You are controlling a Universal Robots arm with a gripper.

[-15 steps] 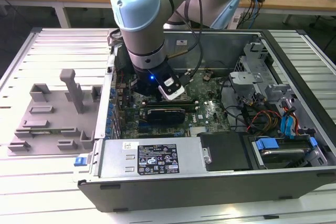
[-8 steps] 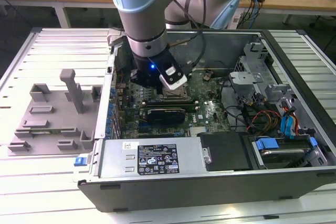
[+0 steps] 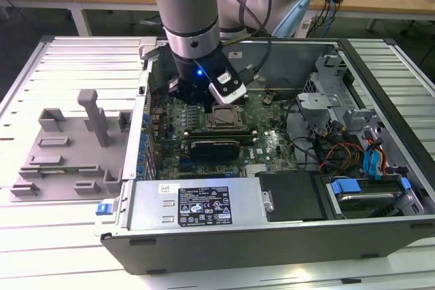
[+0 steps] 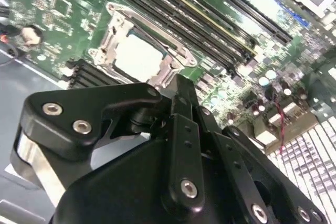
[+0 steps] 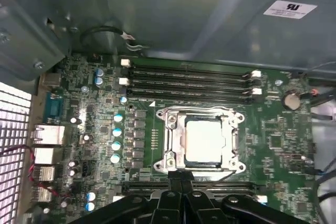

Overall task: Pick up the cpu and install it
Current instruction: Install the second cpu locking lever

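Fixture [image 3: 68,147]: grey block set lying on the desk [image 3: 41,249], at the exterior view's left, beside the open case [image 3: 272,236].
Arm [image 3: 194,25]: reaching down into the case, over the motherboard [image 3: 272,144].
Gripper [image 5: 181,179]: hanging just above the socket [image 5: 202,140]; the fingers [image 4: 181,108] are meeting at the tips in both wrist views, pressed together and gripping nothing.
Cpu [image 5: 203,137]: sitting flat inside the socket frame, silvery top facing up, apart from the fingers; also showing in the second wrist view [image 4: 137,56].
Memory slots [image 5: 189,80]: running in parallel rows just beside the socket.
Drive bay [image 3: 367,188]: sitting at the exterior view's right, with coloured cables [image 3: 340,154] lying near it.
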